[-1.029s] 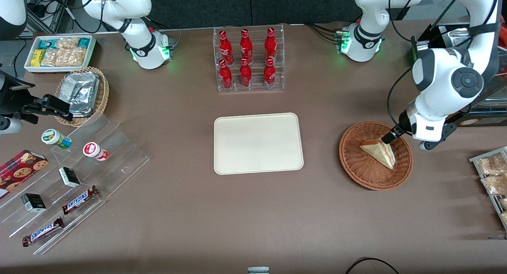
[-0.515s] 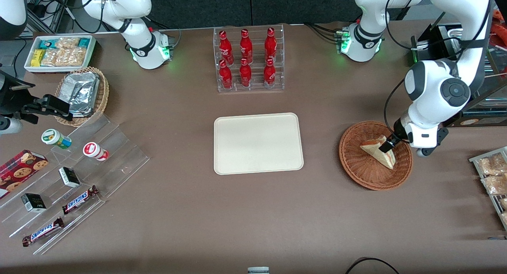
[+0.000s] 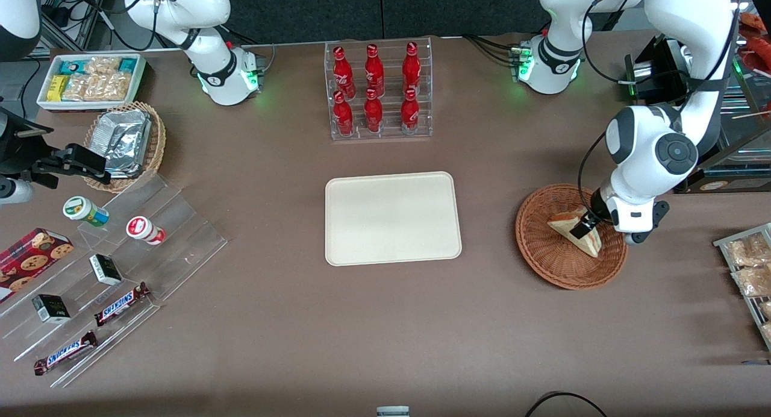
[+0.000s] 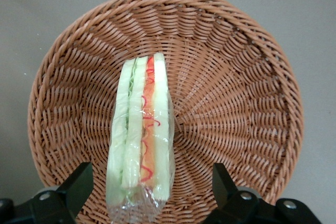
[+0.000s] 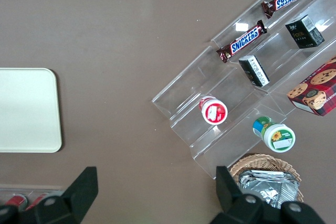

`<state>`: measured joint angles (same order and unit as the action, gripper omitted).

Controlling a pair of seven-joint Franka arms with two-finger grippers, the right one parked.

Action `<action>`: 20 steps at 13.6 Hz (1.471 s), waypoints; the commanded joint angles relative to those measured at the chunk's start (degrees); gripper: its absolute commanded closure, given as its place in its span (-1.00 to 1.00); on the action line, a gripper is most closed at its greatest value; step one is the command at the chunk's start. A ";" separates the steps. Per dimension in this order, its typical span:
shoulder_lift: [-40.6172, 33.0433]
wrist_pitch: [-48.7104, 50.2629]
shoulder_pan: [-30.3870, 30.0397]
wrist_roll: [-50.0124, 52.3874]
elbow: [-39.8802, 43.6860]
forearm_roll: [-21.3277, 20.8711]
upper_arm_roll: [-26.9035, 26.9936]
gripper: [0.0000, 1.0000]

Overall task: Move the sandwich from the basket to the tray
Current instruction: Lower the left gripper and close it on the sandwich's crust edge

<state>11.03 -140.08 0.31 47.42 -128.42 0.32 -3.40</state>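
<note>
The sandwich point(image 3: 593, 242), a wrapped white wedge with green and red-orange filling point(image 4: 142, 129), lies in the reddish-brown wicker basket point(image 3: 545, 260) toward the working arm's end of the table. My gripper point(image 3: 583, 227) hangs over it, still above the basket point(image 4: 236, 103). The gripper point(image 4: 151, 178) is open, with one black finger point(image 4: 79, 183) above and to each side of the sandwich's wrapped end and a gap to each. The cream tray point(image 3: 391, 218) lies flat mid-table, beside the basket toward the parked arm's end, and its corner point(image 5: 26, 109) shows in the right wrist view.
A clear rack of red bottles point(image 3: 376, 91) stands farther from the camera than the tray. A wire rack of snack packets point(image 3: 750, 272) sits at the working arm's table edge. A foil-filled tan basket point(image 3: 123, 143), snack box point(image 3: 90, 79) and acrylic steps point(image 3: 120, 272) are at the parked arm's end.
My gripper has moved almost straight down over the basket, so it now hangs above the sandwich. The sandwich and basket have not shifted.
</note>
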 commanded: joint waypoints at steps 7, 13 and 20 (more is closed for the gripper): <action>1.54 -1.08 -0.57 1.80 -2.01 -0.94 -0.29 0.98; 1.89 3.04 -1.01 1.80 0.80 -1.46 0.06 1.00; 2.24 22.10 6.79 1.10 15.29 -2.26 -0.38 1.00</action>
<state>13.01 -123.08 2.59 47.89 -117.54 -0.77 -3.98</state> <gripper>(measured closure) 0.850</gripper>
